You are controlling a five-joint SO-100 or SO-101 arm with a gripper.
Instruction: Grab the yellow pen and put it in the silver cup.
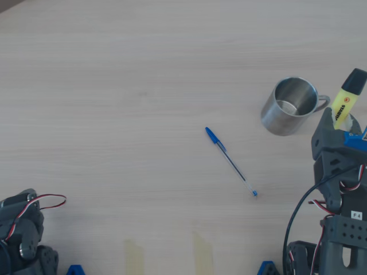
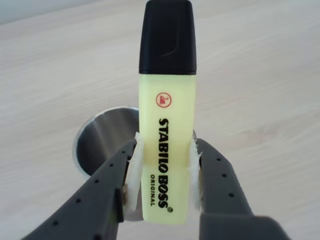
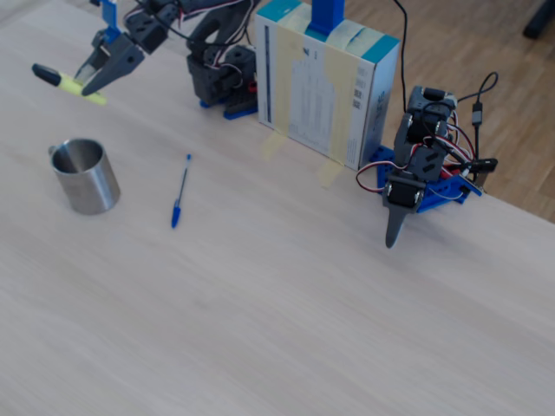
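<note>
My gripper [image 1: 338, 123] is shut on the yellow pen [image 1: 348, 98], a thick highlighter with a black cap, and holds it in the air. In the wrist view the padded fingers [image 2: 131, 170] clamp its lower body [image 2: 167, 150], cap pointing away. The silver cup [image 1: 289, 106] stands upright and empty on the table, just left of the pen in the overhead view. In the wrist view the cup's rim [image 2: 100, 135] shows behind the pen, to the left. In the fixed view the gripper [image 3: 100, 78] holds the pen [image 3: 65, 82] above the cup [image 3: 84, 178].
A thin blue-capped ballpoint pen [image 1: 230, 161] lies on the table left of the cup. A second, idle arm [image 3: 421, 173] stands by a taped-down box [image 3: 325, 87]. Two tape strips [image 1: 135, 255] sit at the table's near edge.
</note>
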